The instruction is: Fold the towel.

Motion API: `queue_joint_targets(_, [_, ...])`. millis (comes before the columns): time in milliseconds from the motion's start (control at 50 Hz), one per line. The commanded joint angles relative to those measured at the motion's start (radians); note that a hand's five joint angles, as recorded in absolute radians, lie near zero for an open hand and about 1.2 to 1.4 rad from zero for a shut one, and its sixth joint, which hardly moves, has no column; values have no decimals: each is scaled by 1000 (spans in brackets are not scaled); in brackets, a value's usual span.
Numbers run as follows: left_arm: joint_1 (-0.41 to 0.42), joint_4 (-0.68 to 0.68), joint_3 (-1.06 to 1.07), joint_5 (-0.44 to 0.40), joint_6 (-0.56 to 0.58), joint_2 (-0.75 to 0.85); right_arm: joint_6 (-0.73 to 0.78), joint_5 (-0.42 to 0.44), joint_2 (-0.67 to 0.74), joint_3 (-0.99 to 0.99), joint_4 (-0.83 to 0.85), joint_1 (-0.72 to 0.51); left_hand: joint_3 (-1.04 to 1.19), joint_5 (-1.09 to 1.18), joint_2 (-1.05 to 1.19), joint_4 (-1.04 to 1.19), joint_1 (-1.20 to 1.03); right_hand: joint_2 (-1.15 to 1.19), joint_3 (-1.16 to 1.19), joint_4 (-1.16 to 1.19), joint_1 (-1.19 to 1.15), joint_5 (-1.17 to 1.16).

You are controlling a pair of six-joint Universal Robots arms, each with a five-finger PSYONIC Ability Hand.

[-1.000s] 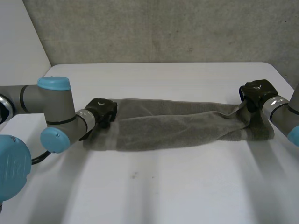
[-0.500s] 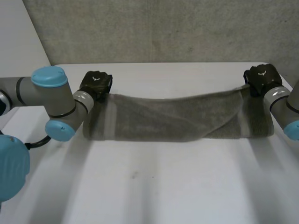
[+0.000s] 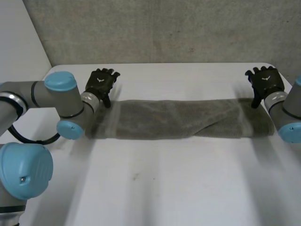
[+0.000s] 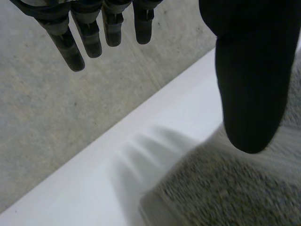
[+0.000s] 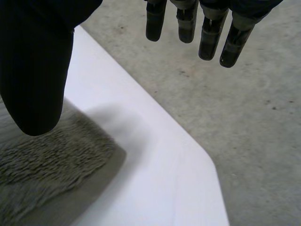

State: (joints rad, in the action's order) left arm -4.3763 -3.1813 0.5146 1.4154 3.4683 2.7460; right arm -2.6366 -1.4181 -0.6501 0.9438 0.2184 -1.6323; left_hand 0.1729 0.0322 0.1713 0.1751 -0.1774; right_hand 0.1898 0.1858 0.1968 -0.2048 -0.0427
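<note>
My left hand (image 3: 101,83) is spread wide and grips nothing; it sits at the left end of the grey towel (image 3: 178,125), near the far left corner of the white table (image 3: 164,188); my right hand (image 3: 265,83) is spread and empty too, at the towel's right end near the far right corner; the towel lies folded into a long narrow strip, stretched along the table's far edge from one hand to the other, its right end near the table's right edge.
</note>
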Motion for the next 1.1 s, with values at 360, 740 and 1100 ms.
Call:
queue_joint_targets(360, [4,-66,882,-1,-86,-699,-2,34,-428,443,-274,57,2,-32,3,-1,3,-15,-11,-22,30,43])
queue_joint_targets(740, [-12,-275,1211,-6,-164,-822,6,136,-304,544,-148,172,2,-32,3,-1,3,421,425,414,-406,-393])
queue_joint_targets(1100, [-14,-284,1216,-4,-167,-822,-3,128,-292,530,-31,198,2,-32,3,-1,3,1207,1211,1199,-1191,-1179])
